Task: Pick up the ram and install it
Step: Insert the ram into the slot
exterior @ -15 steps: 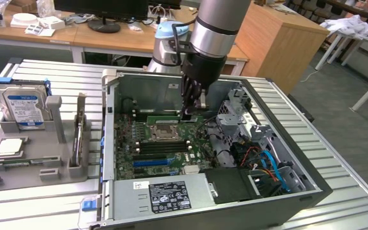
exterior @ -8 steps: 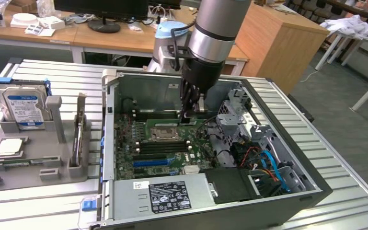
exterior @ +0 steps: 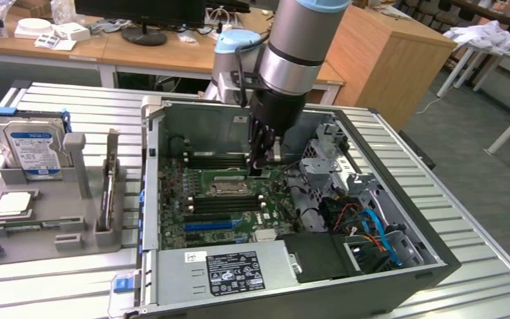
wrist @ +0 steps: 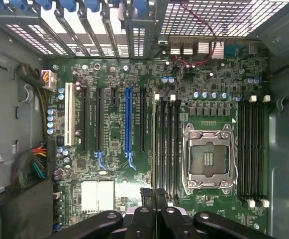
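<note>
**Empty gripper over the memory slots.**
Gripper (wrist: pixel 154 200) fingers (wrist: pixel 145 195) are pinched together on nothing. They sit above the slot bank (wrist: pixel 168 149) between the processor socket (wrist: pixel 209 159) and the expansion slots (wrist: pixel 129 124), toward the middle of the motherboard (wrist: pixel 109 74). To do this well: stick parallel to one slot, notch matched, end latches open, descent straight, pressure even along its length, clear of the socket. Arm (exterior: pixel 286 60) stands plumb through the open side of the case (exterior: pixel 184 282), wrist vertical, tips apparently clear of the board.
</note>
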You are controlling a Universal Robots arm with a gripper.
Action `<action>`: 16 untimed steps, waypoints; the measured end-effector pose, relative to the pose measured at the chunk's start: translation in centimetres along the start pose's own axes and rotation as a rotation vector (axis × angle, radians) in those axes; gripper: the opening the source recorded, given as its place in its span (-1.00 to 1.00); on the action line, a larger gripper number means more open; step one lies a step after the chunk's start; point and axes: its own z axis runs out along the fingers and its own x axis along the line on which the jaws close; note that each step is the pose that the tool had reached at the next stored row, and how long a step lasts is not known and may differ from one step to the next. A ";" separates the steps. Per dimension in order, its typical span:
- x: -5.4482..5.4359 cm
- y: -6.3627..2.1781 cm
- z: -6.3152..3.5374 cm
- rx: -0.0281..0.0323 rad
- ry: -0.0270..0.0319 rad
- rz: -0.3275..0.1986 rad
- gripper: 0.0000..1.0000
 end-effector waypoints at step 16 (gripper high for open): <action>0.1 -0.04 1.91 0.0003 -0.0003 0.013 -0.76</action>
